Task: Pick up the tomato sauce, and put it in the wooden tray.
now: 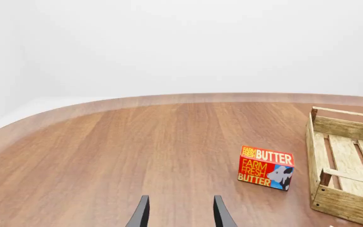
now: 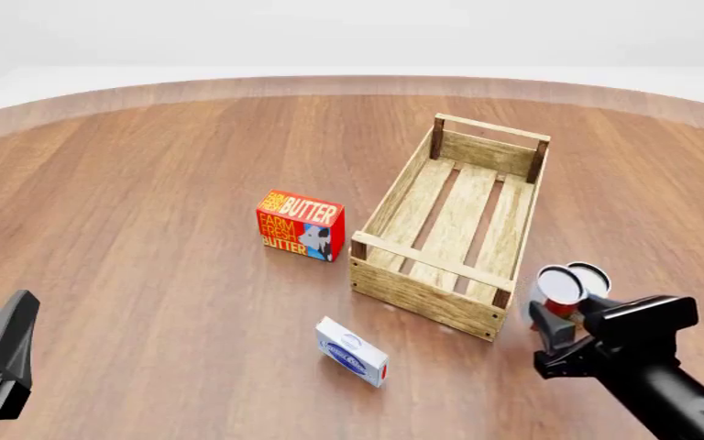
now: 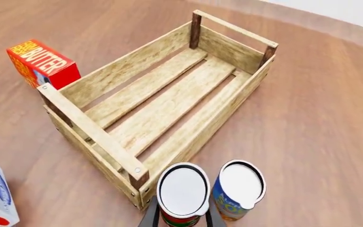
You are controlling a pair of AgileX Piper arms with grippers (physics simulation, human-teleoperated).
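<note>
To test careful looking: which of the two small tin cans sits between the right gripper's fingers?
The red-labelled tomato sauce can, not the neighbouring blue-and-yellow can beside it.

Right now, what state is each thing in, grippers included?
tomato sauce: upright, between the right gripper's fingers, beside the crate.
blue can: upright, right next to it.
wooden tray: empty.
butter box: standing on its edge.
white carton: lying on the table.
left gripper: open, empty.
right gripper: around the sauce.
</note>
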